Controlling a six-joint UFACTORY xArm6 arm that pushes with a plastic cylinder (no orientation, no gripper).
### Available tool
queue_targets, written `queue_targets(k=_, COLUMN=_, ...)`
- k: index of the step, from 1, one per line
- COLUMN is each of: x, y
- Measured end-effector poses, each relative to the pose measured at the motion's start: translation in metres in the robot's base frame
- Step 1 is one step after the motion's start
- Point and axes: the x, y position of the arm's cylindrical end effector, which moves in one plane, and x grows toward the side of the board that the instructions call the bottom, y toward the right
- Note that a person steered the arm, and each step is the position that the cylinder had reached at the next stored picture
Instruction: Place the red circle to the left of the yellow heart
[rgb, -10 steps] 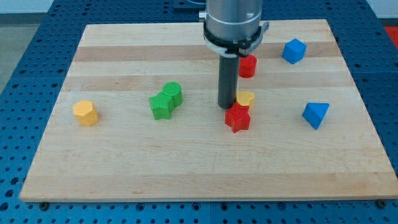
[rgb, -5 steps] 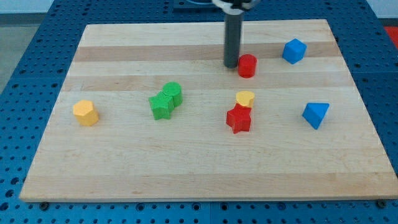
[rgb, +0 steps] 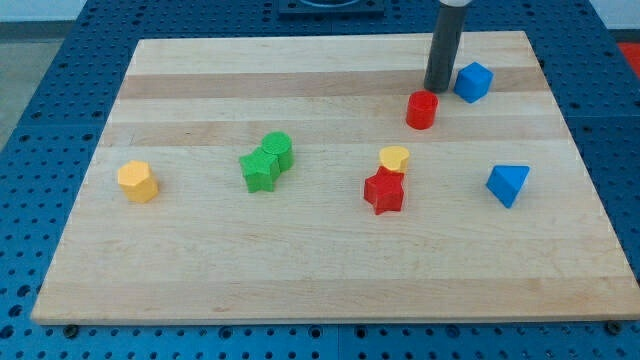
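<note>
The red circle (rgb: 422, 110) sits on the wooden board (rgb: 200, 250), up and to the right of the yellow heart (rgb: 395, 158). My tip (rgb: 437, 89) stands just above and right of the red circle, very close to it, between it and the blue cube (rgb: 473, 81). A red star (rgb: 383, 190) touches the yellow heart from below.
A blue triangular block (rgb: 508, 184) lies at the view's right. Two green blocks (rgb: 267, 160) touch each other left of centre. A yellow-orange hexagonal block (rgb: 137, 181) lies at the far left.
My tip moved from beside the yellow heart up to the red circle's left, then around to its upper right. The red circle shifted a little right and down.
</note>
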Motion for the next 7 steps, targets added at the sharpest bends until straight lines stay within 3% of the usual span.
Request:
queue_targets(k=2, x=0.030, y=-0.004)
queue_targets(k=7, x=0.101, y=-0.078)
